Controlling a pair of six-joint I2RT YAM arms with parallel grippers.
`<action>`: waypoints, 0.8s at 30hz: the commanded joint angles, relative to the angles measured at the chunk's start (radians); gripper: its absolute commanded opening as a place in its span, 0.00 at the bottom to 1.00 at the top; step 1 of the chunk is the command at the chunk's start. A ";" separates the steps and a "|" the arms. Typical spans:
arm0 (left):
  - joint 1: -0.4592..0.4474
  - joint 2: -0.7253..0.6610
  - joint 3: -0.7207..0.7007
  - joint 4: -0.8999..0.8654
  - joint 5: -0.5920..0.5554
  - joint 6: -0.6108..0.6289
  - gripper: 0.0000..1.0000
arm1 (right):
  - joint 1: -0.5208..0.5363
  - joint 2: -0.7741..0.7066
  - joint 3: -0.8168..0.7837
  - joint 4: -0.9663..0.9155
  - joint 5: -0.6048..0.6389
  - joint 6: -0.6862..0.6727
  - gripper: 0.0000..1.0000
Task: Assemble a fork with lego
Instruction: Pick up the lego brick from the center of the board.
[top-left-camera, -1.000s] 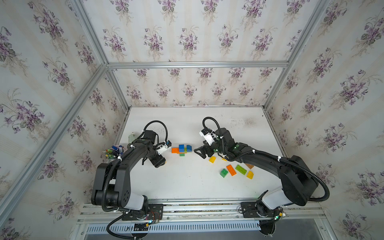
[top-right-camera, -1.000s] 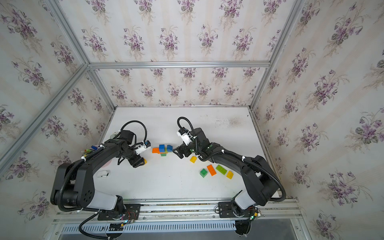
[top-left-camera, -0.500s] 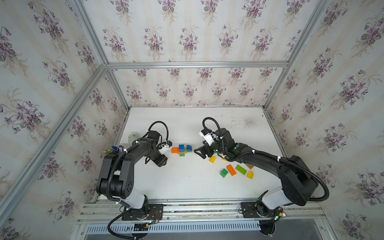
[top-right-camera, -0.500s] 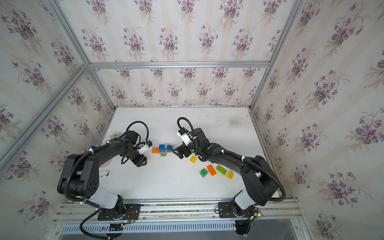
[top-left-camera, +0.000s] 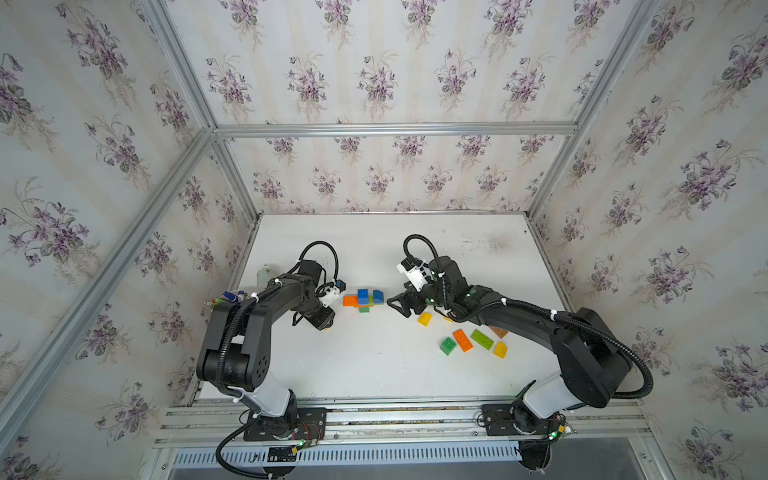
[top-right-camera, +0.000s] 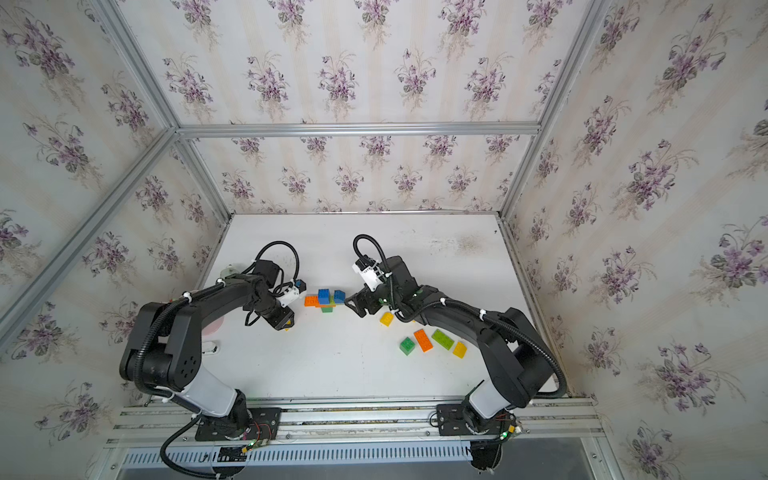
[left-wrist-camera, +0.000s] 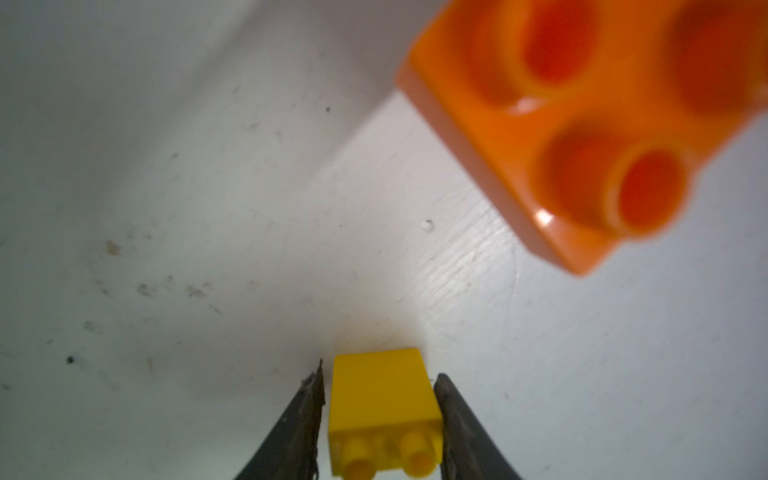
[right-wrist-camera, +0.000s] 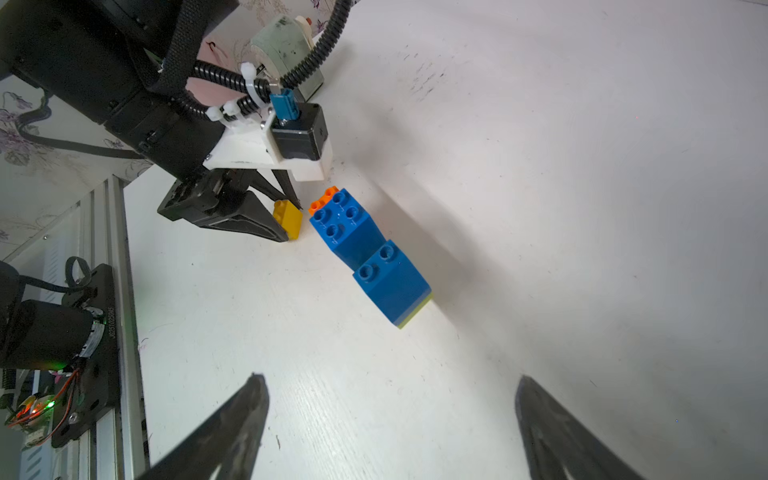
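Carefully now: left gripper (left-wrist-camera: 380, 419) pinching a small yellow brick (left-wrist-camera: 384, 409) that stands upright on the table (left-wrist-camera: 208, 208).

Both fingers (left-wrist-camera: 299, 424) flank it with little or no gap; whether they grip yet, I cannot tell. Squeeze squarely across the flat sides before lifting. Just beyond sits the orange brick (left-wrist-camera: 590, 124) of the partly built assembly (right-wrist-camera: 361, 249), blue bricks on top; the right gripper (right-wrist-camera: 390, 419) waits wide open and empty, loose bricks (top-left-camera: 471, 343) beside its arm.
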 joint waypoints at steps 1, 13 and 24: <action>-0.004 -0.002 -0.004 -0.014 0.008 0.014 0.41 | -0.001 0.005 0.006 0.009 0.000 0.005 0.92; -0.007 -0.098 -0.032 -0.015 -0.001 0.019 0.24 | -0.033 0.041 0.035 -0.018 -0.019 0.094 0.95; -0.082 -0.278 -0.020 -0.093 -0.042 0.104 0.18 | -0.071 0.141 0.060 0.073 -0.161 0.441 0.96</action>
